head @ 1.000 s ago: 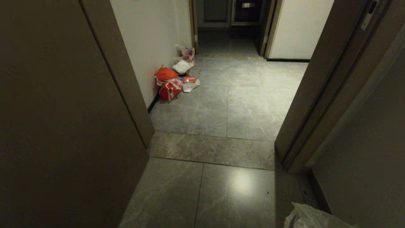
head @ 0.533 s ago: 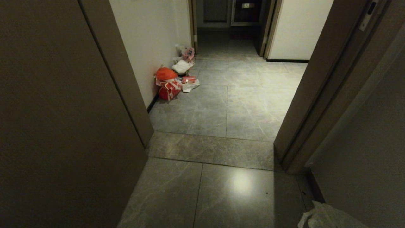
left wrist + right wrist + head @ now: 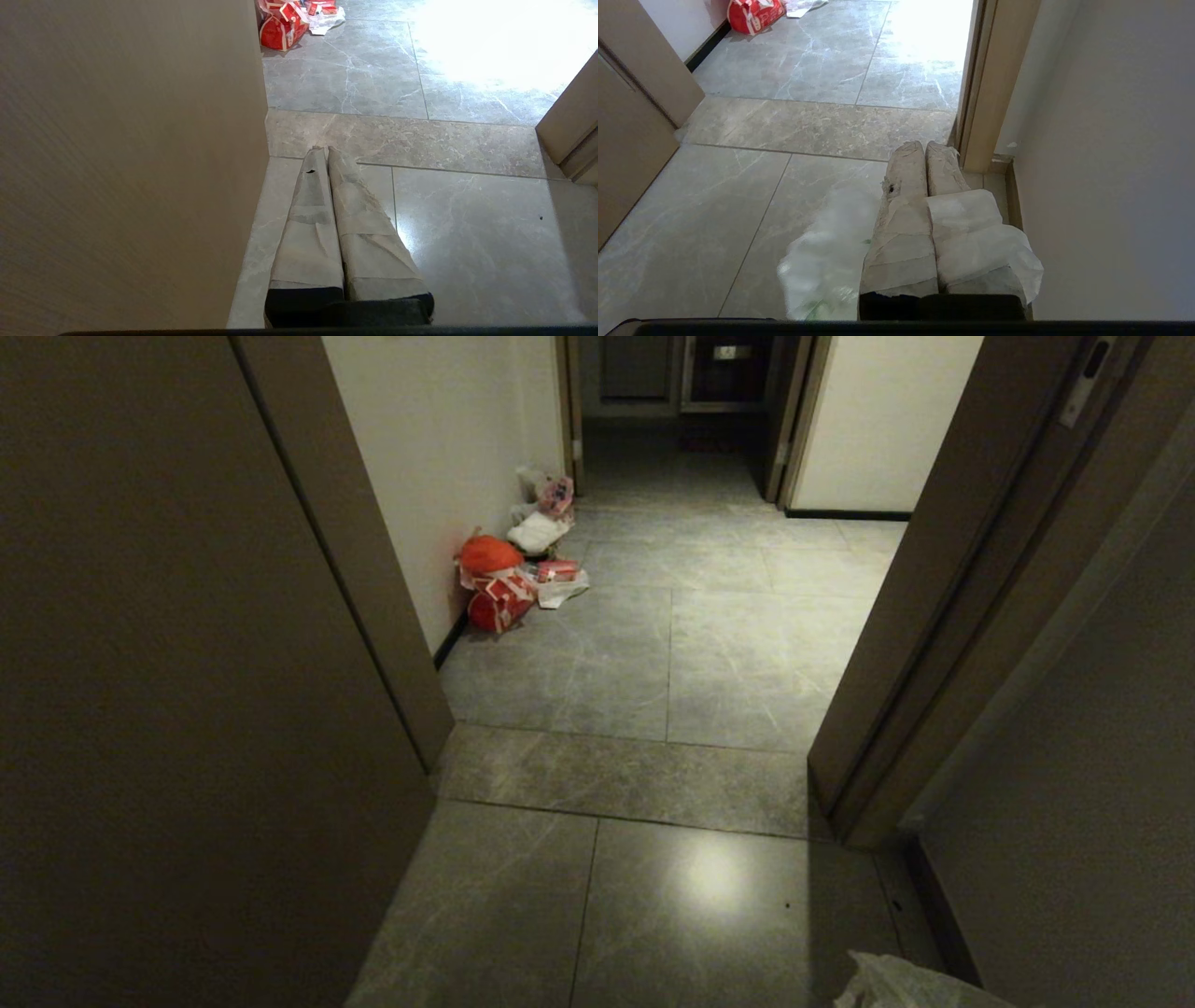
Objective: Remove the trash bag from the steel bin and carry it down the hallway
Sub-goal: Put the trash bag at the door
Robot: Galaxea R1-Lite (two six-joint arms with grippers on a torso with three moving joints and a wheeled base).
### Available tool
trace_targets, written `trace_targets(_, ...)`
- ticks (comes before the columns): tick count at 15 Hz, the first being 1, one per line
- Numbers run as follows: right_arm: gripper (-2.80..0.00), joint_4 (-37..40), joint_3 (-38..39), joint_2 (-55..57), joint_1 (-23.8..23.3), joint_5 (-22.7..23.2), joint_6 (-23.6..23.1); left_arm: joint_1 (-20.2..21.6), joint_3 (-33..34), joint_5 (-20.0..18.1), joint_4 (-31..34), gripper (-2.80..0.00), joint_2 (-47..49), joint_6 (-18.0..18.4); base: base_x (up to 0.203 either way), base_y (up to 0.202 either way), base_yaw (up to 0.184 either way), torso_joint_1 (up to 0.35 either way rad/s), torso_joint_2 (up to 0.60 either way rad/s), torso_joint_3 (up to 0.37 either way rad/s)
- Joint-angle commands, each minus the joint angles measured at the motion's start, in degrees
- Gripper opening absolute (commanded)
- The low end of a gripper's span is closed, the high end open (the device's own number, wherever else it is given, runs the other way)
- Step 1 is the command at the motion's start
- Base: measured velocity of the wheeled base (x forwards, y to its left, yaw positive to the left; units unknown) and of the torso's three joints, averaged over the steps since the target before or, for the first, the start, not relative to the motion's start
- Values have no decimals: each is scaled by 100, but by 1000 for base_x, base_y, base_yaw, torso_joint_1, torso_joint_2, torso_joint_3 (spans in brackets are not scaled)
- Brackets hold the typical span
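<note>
Hanging beside the closed right tool, the trash bag is gripped; the left tool is kept closed, empty.

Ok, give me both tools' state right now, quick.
Left tool: shut, holding nothing.
Right tool: shut on the trash bag, which hangs beside its fingers.
</note>
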Motion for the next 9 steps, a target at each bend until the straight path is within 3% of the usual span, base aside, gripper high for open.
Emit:
trace_targets(1,-280,1,0,-10,1,1,-1,-2,9,5,2,-280,0,-2,0,0,0,0,0,0)
trace_targets(9,-280,-7,0,-2,1,1,-17,-2,9,5,2,-280,0,-2,0,0,0,0,0,0)
